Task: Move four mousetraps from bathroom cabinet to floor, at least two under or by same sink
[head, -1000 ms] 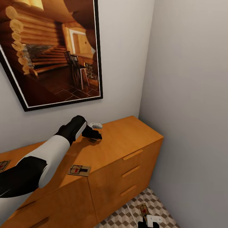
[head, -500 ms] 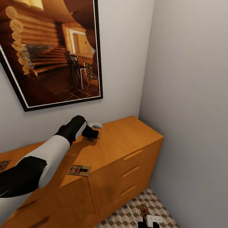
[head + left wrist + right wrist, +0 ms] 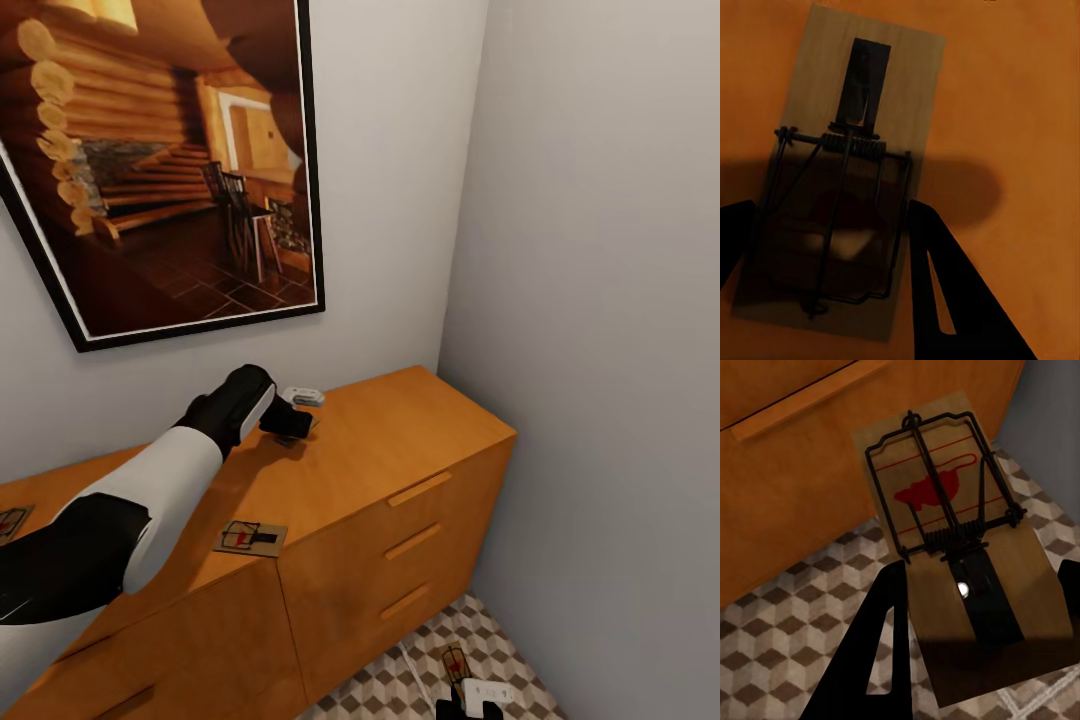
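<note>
Four mousetraps show. One [image 3: 250, 538] lies near the front edge of the cabinet [image 3: 400, 450], one [image 3: 12, 521] at its far left, and one [image 3: 840, 180] under your left gripper [image 3: 296, 428] toward the back of the top. The fourth [image 3: 960, 547] sits in your right gripper [image 3: 975, 645] low over the floor [image 3: 787, 660] at the cabinet's right end.

The left fingers straddle their trap, pressed against its long edges. The right fingers flank theirs; you're holding it. Since a second ago, your left gripper has closed in over its trap.

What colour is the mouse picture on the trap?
Red, on the mousetrap; clearest in the right wrist view.
</note>
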{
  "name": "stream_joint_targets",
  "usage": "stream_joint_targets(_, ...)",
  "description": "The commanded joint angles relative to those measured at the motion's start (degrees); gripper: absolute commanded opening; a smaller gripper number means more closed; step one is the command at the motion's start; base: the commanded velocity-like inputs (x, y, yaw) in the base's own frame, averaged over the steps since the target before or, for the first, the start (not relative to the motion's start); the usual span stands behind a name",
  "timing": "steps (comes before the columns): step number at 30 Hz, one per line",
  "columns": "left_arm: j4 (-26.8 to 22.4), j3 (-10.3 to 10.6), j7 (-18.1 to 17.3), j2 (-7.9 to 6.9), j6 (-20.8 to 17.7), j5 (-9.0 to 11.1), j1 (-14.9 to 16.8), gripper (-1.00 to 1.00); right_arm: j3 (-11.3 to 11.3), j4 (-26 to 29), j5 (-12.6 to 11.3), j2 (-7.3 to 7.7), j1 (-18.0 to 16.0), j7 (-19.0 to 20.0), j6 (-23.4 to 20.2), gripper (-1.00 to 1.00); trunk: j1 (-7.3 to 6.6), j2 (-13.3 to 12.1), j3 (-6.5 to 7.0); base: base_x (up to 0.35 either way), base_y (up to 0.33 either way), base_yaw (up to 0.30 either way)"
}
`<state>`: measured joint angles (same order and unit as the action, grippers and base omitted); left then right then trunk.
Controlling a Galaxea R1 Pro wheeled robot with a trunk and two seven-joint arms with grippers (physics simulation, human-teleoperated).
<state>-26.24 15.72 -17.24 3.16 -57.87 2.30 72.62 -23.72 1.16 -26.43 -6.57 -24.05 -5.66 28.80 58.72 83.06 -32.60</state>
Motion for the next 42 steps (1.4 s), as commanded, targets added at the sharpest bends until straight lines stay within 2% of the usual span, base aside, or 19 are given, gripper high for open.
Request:
stream_joint_targets(1, 3.35, 0.31, -0.16, 0.01, -0.22, 0.95, -0.01, -1.0, -0.51, -0.02, -0.29, -0.02, -0.03, -0.4, 0.12, -1.0, 0.0, 0.02, -0.07, 0.0, 0.0, 0.0)
stream_joint_targets(11, 3.06, 0.08, -0.16, 0.13, -0.22, 0.95, 0.05, -1.0, -0.53, -0.02, -0.29, -0.02, -0.03, -0.4, 0.12, -1.0, 0.0, 0.02, -0.07, 0.0, 0.0, 0.0)
stream_joint_targets(42, -3.95, -0.05, -0.07, 1.17, -0.58, 1.04, 0.15, -1.0, -0.53, -0.02, -0.29, -0.1, -0.03, -0.46, 0.12, -1.0, 0.0, 0.02, -0.07, 0.0, 0.0, 0.0)
